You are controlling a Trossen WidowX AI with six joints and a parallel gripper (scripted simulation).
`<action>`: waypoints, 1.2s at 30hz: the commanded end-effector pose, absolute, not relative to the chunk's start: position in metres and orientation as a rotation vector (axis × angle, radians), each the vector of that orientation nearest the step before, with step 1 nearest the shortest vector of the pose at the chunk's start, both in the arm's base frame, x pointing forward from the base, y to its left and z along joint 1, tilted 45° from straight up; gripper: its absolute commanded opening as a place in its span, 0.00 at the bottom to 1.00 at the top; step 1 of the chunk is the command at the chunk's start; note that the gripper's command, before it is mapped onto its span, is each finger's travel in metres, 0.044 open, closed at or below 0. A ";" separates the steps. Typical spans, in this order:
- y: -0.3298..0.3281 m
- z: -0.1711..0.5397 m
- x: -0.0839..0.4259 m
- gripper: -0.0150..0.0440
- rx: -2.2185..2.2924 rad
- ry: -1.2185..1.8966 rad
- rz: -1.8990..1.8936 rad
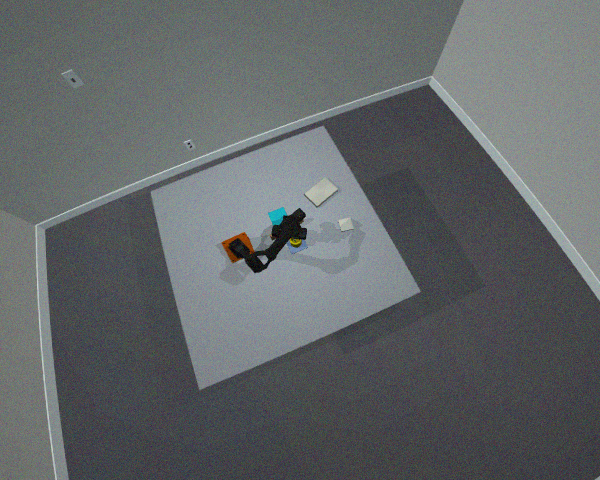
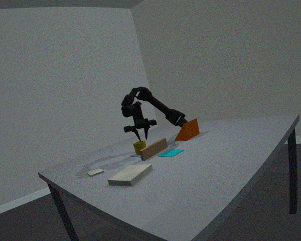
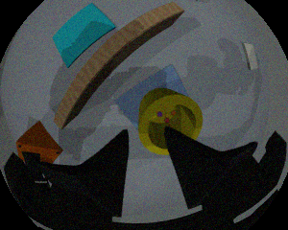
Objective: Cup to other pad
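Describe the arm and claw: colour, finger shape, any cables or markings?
The arm is matte black throughout, built of chunky rounded links, mounted by an orange base block. The claw is also black: a horizontal crossbar carrying two long fingers that taper to narrow points. No external cables, logos or coloured markings are visible; the dim, grainy views would hide fine detail.

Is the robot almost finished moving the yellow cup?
No, nothing is moved yet. The cup sits on the pale blue pad, marbles inside. The open gripper hangs just above its rim, holding nothing. Left: grab it, lift it over the wooden bar, set it on the turquoise pad, let go.
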State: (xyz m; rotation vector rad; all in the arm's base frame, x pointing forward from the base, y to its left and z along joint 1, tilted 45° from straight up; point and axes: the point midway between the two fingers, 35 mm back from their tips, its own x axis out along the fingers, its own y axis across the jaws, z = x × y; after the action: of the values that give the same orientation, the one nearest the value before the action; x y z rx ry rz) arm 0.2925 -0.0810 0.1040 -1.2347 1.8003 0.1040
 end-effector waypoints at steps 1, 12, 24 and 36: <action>-0.087 0.097 0.290 0.54 -1.239 1.814 0.110; -0.100 0.085 0.288 0.54 -1.240 1.814 0.109; -0.112 0.073 0.285 0.54 -1.242 1.815 0.106; -0.111 0.075 0.286 0.51 -1.237 1.808 0.101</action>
State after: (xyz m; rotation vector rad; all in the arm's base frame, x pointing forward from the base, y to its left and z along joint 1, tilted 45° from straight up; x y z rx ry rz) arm 0.2862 -0.1114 0.0749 -1.2366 1.8083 0.1008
